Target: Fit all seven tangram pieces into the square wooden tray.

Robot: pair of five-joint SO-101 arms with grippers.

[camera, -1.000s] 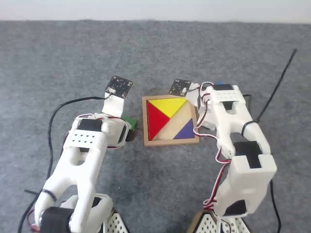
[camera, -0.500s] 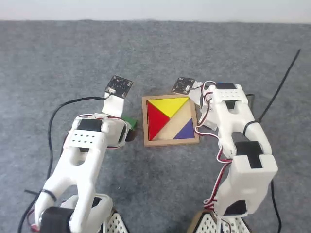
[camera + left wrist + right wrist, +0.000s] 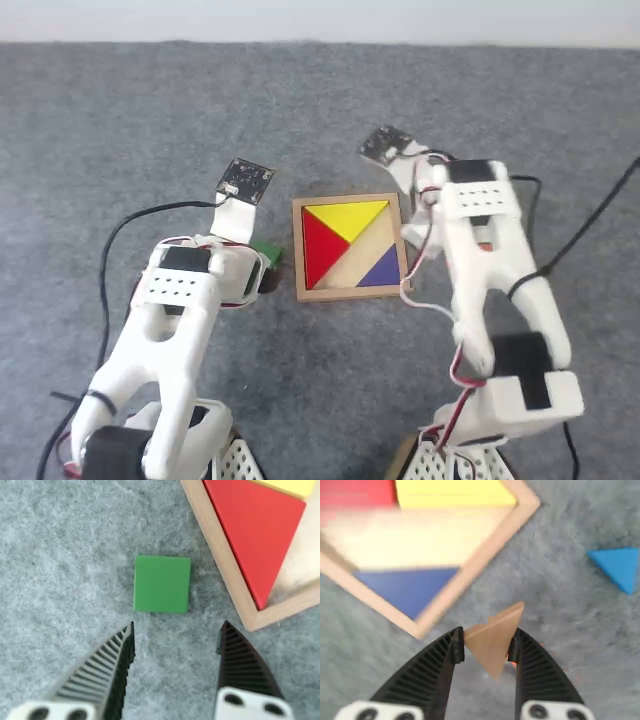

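The square wooden tray (image 3: 350, 293) holds a yellow triangle (image 3: 348, 218), a red triangle (image 3: 319, 250) and a dark blue triangle (image 3: 382, 268). A green square (image 3: 162, 584) lies on the carpet just off the tray's left edge. My left gripper (image 3: 177, 630) hovers open right in front of it, touching nothing. My right gripper (image 3: 486, 640) is shut on a tan triangle (image 3: 492, 639), held beside the tray's right corner (image 3: 527, 502). A light blue triangle (image 3: 617, 566) lies on the carpet farther out. The right arm (image 3: 480, 230) covers its gripper in the high view.
Grey carpet (image 3: 150, 120) spreads around the tray on all sides. A bare wooden strip (image 3: 352, 260) runs diagonally across the tray floor. A black cable (image 3: 600, 210) trails off to the right of the right arm. A speck of orange (image 3: 513, 664) peeks out under the held piece.
The right arm has swung up and away from the tray's right edge, its wrist camera shifting farther back and its cable swinging right. The left arm and green square have stayed put.
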